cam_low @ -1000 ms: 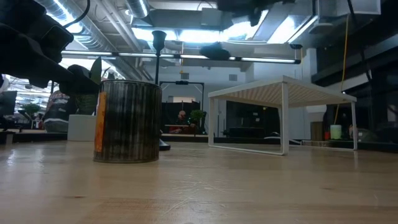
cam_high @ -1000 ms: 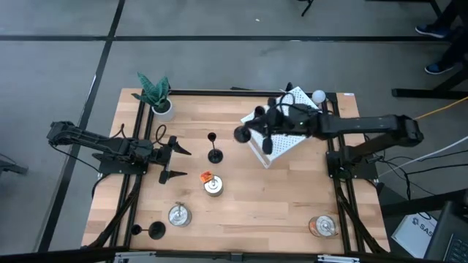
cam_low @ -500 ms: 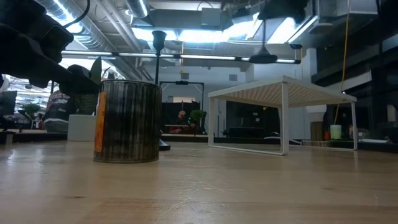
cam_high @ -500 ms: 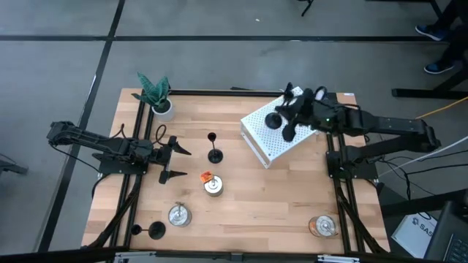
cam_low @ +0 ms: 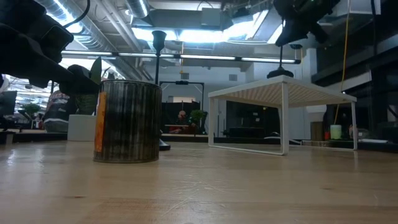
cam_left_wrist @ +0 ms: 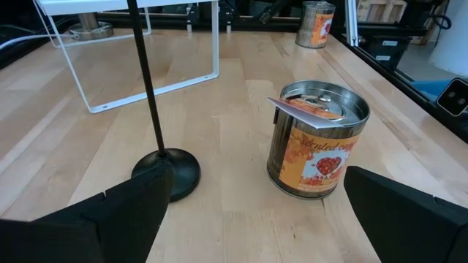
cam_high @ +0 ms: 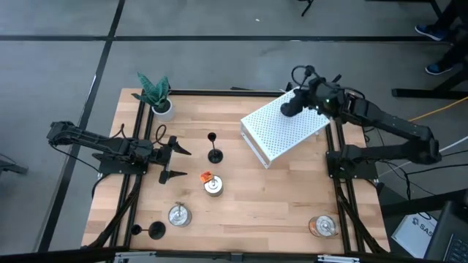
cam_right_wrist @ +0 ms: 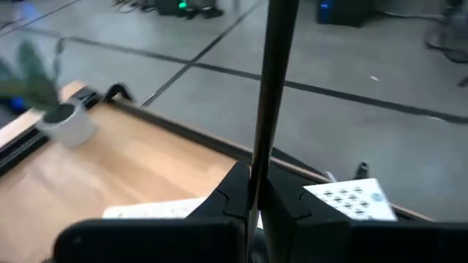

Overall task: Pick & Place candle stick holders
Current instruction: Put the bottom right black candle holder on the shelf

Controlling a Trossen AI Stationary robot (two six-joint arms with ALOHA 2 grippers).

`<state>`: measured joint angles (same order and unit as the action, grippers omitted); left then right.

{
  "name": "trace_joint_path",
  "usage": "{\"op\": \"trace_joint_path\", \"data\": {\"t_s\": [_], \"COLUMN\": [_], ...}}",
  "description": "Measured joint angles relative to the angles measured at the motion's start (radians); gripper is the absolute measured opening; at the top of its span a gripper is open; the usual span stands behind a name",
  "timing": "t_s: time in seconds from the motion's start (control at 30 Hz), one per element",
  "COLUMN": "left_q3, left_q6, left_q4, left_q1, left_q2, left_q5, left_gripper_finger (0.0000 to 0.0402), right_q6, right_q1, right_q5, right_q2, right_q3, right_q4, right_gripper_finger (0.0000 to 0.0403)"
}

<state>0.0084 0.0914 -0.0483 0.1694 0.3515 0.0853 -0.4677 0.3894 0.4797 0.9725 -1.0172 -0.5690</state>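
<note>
One black candle stick holder (cam_high: 215, 153) stands on its round base on the table; it also shows in the left wrist view (cam_left_wrist: 167, 172). My left gripper (cam_high: 178, 162) is open just left of it, touching nothing. A second holder (cam_high: 155, 231) is at the near left corner. My right gripper (cam_high: 298, 104) is shut on a third holder (cam_low: 281, 62) above the far right corner of the white perforated rack (cam_high: 281, 133). Its base (cam_low: 281, 73) hovers just over the rack's top; I cannot tell if they touch. My right gripper pinches the holder's thin stem (cam_right_wrist: 257, 191) between its two fingers (cam_right_wrist: 232, 199). It holds the stem high up, from the side. The holder hangs roughly upright below the gripper, base down over the rack's top.
An orange-labelled tin (cam_high: 213, 185) stands near the table's middle, seen close in the left wrist view (cam_left_wrist: 318, 142). Two more tins (cam_high: 178, 215) (cam_high: 322, 226) stand along the near edge. A potted plant (cam_high: 156, 95) stands at the far left corner.
My right gripper has carried its holder from over the rack's left side toward the table's far right corner. It has stayed at about the same height, and the base now hangs just above the rack's top. The left arm has kept still.
</note>
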Motion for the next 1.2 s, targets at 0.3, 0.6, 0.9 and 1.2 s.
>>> {"op": "trace_joint_path", "data": {"t_s": [0.3, 0.6, 0.9, 1.2], "left_q3": [0.0, 0.0, 0.0, 0.0], "left_q6": [0.0, 0.0, 0.0, 0.0], "left_q4": [0.0, 0.0, 0.0, 0.0], "left_q1": [0.0, 0.0, 0.0, 0.0], "left_q2": [0.0, 0.0, 0.0, 0.0], "left_q5": [0.0, 0.0, 0.0, 0.0], "left_gripper_finger": [0.04, 0.04, 0.04, 0.04], "right_q6": [0.025, 0.057, 0.057, 0.079], "right_q1": [0.131, 0.21, 0.283, 0.296], "right_q5": [0.0, -0.002, -0.031, -0.031], "right_q2": [0.005, 0.097, 0.189, 0.195], "right_q3": [0.0, 0.0, 0.0, 0.0], "right_q4": [0.0, 0.01, 0.093, 0.095], "right_gripper_finger": [0.0015, 0.0015, 0.0015, 0.0015]}}
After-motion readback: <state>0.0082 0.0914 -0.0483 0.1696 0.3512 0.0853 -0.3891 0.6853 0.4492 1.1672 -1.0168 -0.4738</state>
